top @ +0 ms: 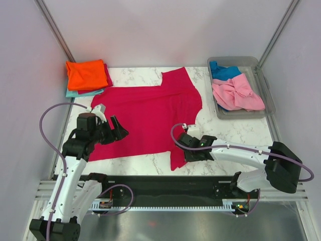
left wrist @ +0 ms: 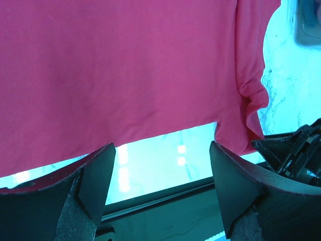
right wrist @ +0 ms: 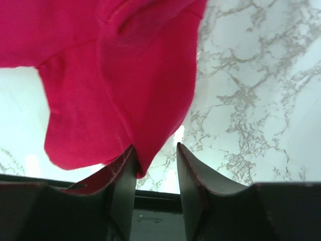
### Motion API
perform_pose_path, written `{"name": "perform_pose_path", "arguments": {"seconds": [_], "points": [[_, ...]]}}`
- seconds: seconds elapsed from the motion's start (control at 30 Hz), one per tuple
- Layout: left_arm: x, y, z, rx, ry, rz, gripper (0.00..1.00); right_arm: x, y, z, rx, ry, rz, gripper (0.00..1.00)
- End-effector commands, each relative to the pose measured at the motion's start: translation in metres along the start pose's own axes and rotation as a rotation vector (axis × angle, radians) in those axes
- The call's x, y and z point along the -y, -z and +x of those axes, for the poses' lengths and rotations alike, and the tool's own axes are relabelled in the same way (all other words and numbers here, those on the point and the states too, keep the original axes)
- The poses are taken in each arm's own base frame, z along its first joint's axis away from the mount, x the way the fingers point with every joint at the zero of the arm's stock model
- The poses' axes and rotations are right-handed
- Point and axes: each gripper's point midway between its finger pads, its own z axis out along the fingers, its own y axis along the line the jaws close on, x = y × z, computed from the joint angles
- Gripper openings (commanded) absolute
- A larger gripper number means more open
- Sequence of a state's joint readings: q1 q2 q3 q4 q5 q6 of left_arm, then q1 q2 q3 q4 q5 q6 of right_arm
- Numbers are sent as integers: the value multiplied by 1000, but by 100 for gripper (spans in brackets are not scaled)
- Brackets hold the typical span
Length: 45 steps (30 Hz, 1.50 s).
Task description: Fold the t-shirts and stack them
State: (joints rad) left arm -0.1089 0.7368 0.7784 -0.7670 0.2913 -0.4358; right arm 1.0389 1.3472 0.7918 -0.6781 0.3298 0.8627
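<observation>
A crimson-pink t-shirt (top: 145, 115) lies spread flat on the marble table. My left gripper (top: 114, 128) is open and empty, just above the shirt's near-left edge; in the left wrist view its jaws (left wrist: 162, 145) stand wide apart over bare table just off the shirt (left wrist: 125, 65). My right gripper (top: 184, 145) is closing at the near-right sleeve. In the right wrist view (right wrist: 156, 148) the sleeve (right wrist: 115, 75) hangs against the left finger. An orange folded shirt (top: 86, 74) tops a stack with a teal one (top: 80, 93) at the bottom.
A clear grey tub (top: 268, 98) at the back right holds a blue shirt (top: 225, 72) and a light pink shirt (top: 236, 93). The black rail (top: 165, 183) runs along the table's near edge. White walls close in on both sides.
</observation>
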Motion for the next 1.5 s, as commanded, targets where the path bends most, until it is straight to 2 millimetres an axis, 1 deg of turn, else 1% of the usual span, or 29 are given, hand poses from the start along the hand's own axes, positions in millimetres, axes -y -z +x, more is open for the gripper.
{"name": "perform_pose_path", "arguments": {"seconds": [0.0,0.03,0.1,0.13,0.23,0.27,0.3,0.33,0.37,0.43,0.47,0.5,0.53,0.6,0.63,0.73,0.9,1.0,1.03,1.07,1.17,1.2,1.23,1.27,1.3,1.33,1.37,1.4,1.47], "points": [[11,2,-6,27,6,49,83,20,-2,-3,41,-25,106,43],[11,2,-5,26,6,48,83,26,-2,-6,65,-26,132,35],[11,1,-6,27,5,51,83,30,1,-8,81,-36,144,27],[11,2,-6,29,4,51,83,33,6,-15,111,-50,149,22],[11,1,-6,30,4,52,83,49,21,-18,147,-108,185,12],[12,1,-6,29,3,53,83,56,33,-25,203,-151,172,7],[12,2,-6,31,2,53,83,64,40,-25,219,-200,178,2],[12,2,-5,29,2,54,83,71,43,-22,236,-231,177,0],[12,1,-5,30,1,54,82,76,57,-27,286,-294,125,0],[12,1,-5,28,0,57,82,84,64,-24,322,-380,75,0],[12,1,-5,30,0,54,82,85,77,-29,367,-442,-3,0],[12,1,-5,28,0,53,82,87,81,-29,381,-470,-35,0],[12,1,-5,30,1,53,82,90,87,-28,407,-517,-87,26],[12,0,-4,26,1,53,82,92,90,-24,406,-555,-123,87],[12,1,-5,29,0,54,82,93,90,-22,403,-567,-135,98],[12,0,-5,25,-2,55,82,90,86,-16,363,-556,-118,98],[8,-2,-4,20,10,27,81,92,79,-11,300,-459,-7,98],[3,0,-2,19,17,-16,78,79,74,-14,251,-345,21,98],[4,0,0,14,18,-19,78,62,71,-18,242,-320,-12,98],[2,-1,1,16,17,-31,78,55,70,-21,242,-279,-28,97],[2,-5,1,-2,19,-39,78,29,65,-31,236,-244,-81,87],[1,-5,2,-4,19,-40,78,24,61,-29,224,-224,-81,81],[2,-4,2,0,18,-38,78,18,59,-27,213,-215,-92,80],[2,-4,1,3,17,-35,78,13,56,-23,202,-203,-96,79],[2,-4,2,3,17,-35,78,13,51,-19,191,-197,-85,74],[3,-3,1,11,17,-31,78,13,42,-8,163,-185,-63,71],[3,-3,1,13,16,-31,78,11,38,-4,155,-185,-62,69],[3,-3,1,12,16,-30,78,5,35,2,139,-182,-78,63],[3,-3,0,14,14,-27,78,-3,25,14,117,-175,-91,61]]}}
